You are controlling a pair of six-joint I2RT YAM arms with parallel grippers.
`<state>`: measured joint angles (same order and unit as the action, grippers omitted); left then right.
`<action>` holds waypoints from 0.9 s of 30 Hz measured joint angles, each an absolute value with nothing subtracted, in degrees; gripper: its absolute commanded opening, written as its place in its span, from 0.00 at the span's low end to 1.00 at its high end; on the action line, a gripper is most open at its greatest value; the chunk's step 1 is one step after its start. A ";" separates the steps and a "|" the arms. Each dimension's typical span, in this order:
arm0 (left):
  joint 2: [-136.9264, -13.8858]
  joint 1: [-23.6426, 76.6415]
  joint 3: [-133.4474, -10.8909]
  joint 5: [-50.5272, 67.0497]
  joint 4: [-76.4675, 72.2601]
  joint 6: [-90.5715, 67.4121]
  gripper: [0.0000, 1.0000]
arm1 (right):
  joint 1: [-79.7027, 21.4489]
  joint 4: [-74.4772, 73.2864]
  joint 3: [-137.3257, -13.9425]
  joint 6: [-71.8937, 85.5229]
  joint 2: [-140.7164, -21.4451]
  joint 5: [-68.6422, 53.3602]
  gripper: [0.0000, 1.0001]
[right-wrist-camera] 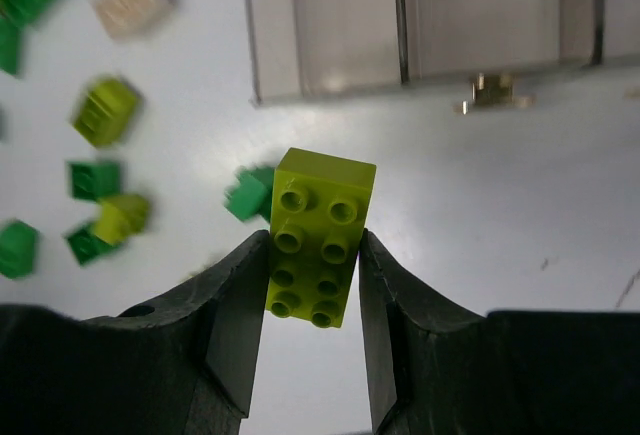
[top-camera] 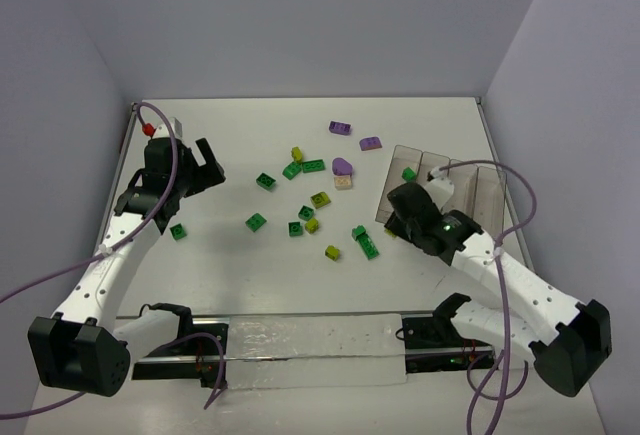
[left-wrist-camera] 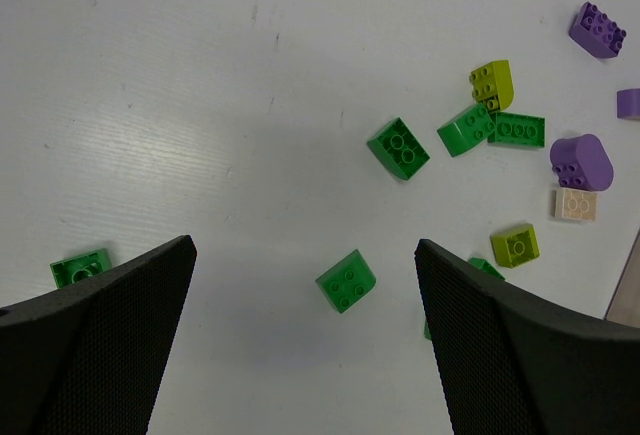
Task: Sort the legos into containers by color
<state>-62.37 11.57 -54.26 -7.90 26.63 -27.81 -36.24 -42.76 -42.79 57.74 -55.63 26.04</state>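
1. Top external: the legos (top-camera: 313, 165) are lying scattered across the desk (top-camera: 200, 155). The containers (top-camera: 470, 190) are sitting at the right, with one green brick (top-camera: 409, 174) inside the leftmost bin.
2. Left wrist: the left jaws are standing wide apart, holding nothing, above a dark green brick (left-wrist-camera: 346, 280).
3. Right wrist: the right jaws are clamping a yellow-green eight-stud brick (right-wrist-camera: 318, 240) near the containers.

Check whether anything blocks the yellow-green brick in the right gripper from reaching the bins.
Nothing visible does. The right gripper is shut on the yellow-green brick, with only bare table between it and the bins ahead. A dark green brick lies just left, off that line.
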 measured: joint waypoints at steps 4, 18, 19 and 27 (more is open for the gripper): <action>-62.37 11.57 -54.26 -7.92 26.63 -27.79 0.99 | -27.74 -41.08 -49.59 49.58 -56.32 28.97 0.09; -61.51 11.60 -54.96 -8.88 27.69 -27.79 0.99 | -7.23 -26.40 -59.72 33.27 -81.59 29.19 0.14; -61.28 11.60 -55.04 -9.12 28.10 -27.79 0.99 | -6.88 -25.63 -59.78 32.88 -82.70 29.09 0.15; -59.58 11.60 -55.21 -10.65 29.59 -27.83 0.99 | -5.48 -22.32 -60.89 31.20 -89.48 28.78 0.70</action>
